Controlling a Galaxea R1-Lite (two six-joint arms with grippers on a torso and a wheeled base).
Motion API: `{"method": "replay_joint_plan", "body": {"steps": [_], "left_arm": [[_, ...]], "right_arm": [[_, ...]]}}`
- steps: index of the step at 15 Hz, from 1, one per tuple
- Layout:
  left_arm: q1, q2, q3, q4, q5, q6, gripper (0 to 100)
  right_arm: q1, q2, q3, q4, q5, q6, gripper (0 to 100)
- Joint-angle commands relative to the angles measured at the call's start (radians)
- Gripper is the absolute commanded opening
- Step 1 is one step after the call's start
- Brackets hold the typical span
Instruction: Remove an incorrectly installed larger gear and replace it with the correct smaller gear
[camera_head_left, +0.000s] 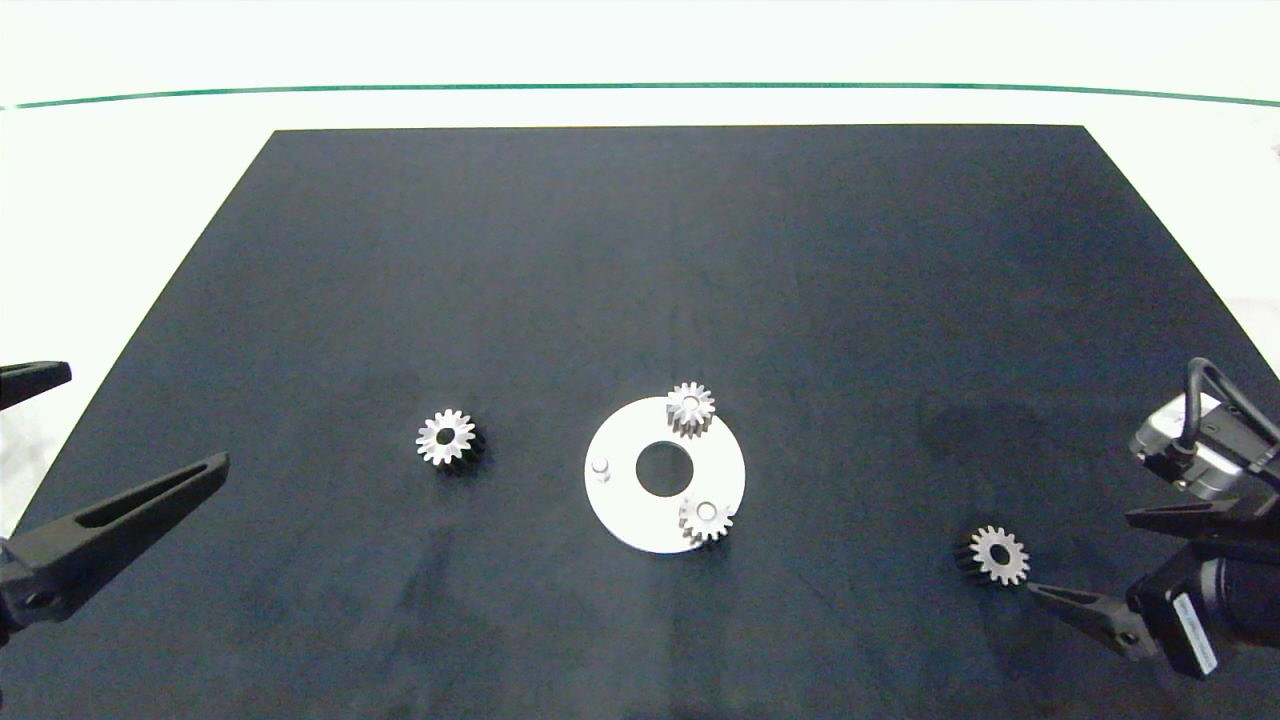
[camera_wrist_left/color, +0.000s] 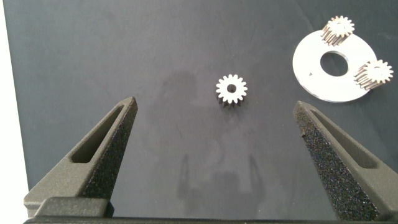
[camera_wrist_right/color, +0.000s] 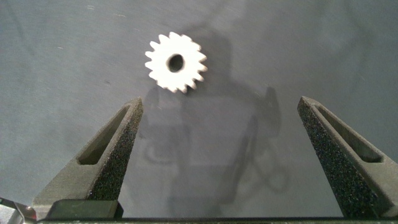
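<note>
Head view, four gears, one disc

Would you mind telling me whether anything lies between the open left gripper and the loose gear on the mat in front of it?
Nothing visible does. The left gripper is open, and only bare black mat lies between its fingers and the larger gear, which lies flat and apart from the white disc.

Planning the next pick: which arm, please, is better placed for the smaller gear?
Right: the smaller gear lies ahead of the open right gripper, on the side away from the empty peg.
</note>
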Motion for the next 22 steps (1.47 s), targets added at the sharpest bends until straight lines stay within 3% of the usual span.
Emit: {"method": "replay_joint_plan", "body": {"steps": [1,7,11,19,22], "left_arm": [[-0.002,-0.023,0.001,0.021,0.001,0.001,100],[-0.002,-0.049,0.002,0.032,0.001,0.001,100],[0.000,-0.057,0.004,0.032,0.001,0.001,100],[-0.002,-0.076,0.004,0.057,0.001,0.001,100],[-0.002,-0.077,-0.001,0.057,0.001,0.001,100]], "right_arm": [[0.070,0.076,0.003,-0.038,-0.011,-0.002,100],[0.097,0.182,0.048,-0.196,-0.057,-0.002,100],[0.113,0.192,0.048,-0.199,-0.062,-0.001,99],[0.108,0.209,0.048,-0.219,-0.057,0.010,82],[0.109,0.209,0.048,-0.219,-0.053,0.085,76]]}}
